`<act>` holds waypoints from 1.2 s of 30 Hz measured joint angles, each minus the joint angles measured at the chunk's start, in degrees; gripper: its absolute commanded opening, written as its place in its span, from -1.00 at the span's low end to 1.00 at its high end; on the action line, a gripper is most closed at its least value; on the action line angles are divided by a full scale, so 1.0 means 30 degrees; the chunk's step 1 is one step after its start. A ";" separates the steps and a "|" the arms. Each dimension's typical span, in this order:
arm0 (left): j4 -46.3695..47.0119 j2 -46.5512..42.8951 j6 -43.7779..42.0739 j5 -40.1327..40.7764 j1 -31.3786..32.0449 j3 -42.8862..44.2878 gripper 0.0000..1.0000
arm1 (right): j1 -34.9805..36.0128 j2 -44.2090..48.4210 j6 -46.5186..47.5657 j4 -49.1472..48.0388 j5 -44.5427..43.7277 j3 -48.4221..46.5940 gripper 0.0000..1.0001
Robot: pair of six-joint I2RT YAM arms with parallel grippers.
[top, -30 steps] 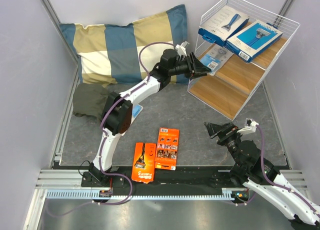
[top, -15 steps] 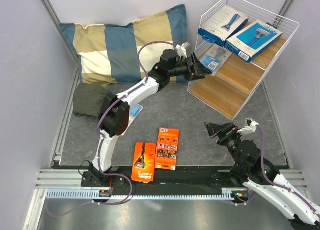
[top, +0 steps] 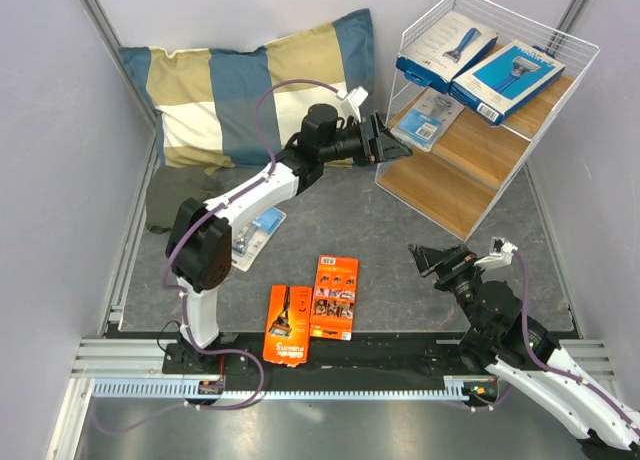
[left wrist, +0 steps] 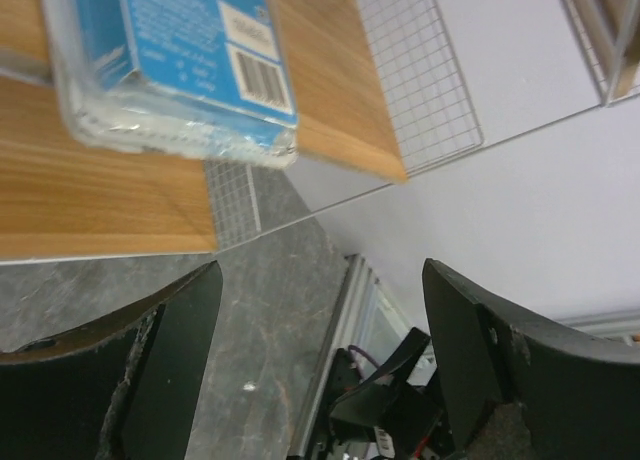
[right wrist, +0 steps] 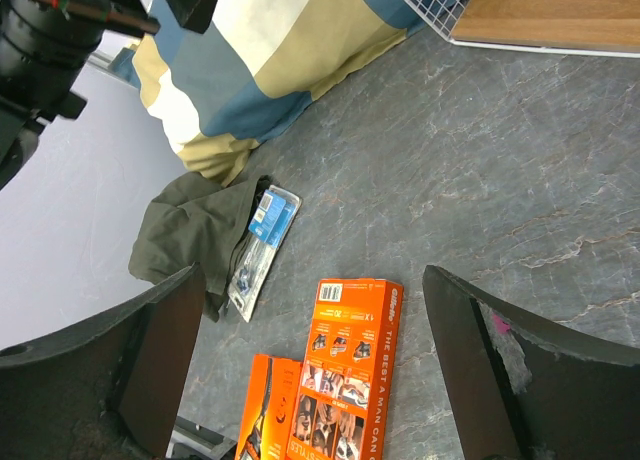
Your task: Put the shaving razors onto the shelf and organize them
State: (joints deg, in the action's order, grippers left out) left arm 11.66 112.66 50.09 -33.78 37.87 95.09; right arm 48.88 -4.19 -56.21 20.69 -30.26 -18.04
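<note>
Step in hand: a clear plastic blister razor pack with a blue card lies on the middle wooden board of the white wire-frame shelf; I judge this pack placed and the next pickup due
Left fingers: spread open, gripping nothing, at the shelf's left edge, just left of that pack and apart from it
Right fingers: spread open, gripping nothing, over the grey tabletop on the near right, near side of the shelf
On the top board: a flat blue razor box on the left and a second blue razor box on the right, side by side
Left to shelve: a second clear blister pack on the tabletop to the left, beside a crumpled olive-green cloth; an orange razor card and a second orange card side by side near the near edge, between my two arms
Next move, as I judge it: draw the left fingers back from the shelf and bring them down flat over the blister pack on the tabletop, which lies well apart from them on the near left; the orange cards lie closer to the right fingers, though apart from them too
</note>
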 measured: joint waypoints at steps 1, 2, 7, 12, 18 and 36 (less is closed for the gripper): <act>-0.0459 -0.0364 -0.0561 0.0364 -0.0007 -0.0306 0.77 | 0.0000 0.0000 0.0007 0.0007 0.0000 0.0000 0.96; -0.0940 -0.0721 -0.1122 0.0670 -0.0007 -0.0605 0.77 | 0.0000 0.0000 0.0007 0.0000 0.0000 0.0000 0.96; -0.2521 -0.2936 -0.3810 0.2419 -0.0153 -0.2900 0.78 | 0.0000 0.0000 0.0022 0.0007 0.0044 0.0000 0.96; -0.3891 -0.4641 -0.5712 0.4306 -0.0984 -0.4911 0.78 | 0.0000 0.0000 0.0138 0.0044 0.0138 0.0000 0.96; -0.5559 -0.6200 -0.7162 0.7774 -0.2069 -0.7344 0.76 | 0.0000 0.0000 0.0138 0.0131 0.0168 0.0044 0.96; -0.9799 -0.8932 -0.7118 1.4280 -0.5457 -1.3165 0.56 | 0.0000 0.0000 0.0080 0.0240 0.0576 0.0860 0.96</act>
State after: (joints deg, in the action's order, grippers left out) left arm -17.74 85.86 28.73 9.06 21.50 55.59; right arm 48.88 -4.19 -55.96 21.41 -28.53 -15.46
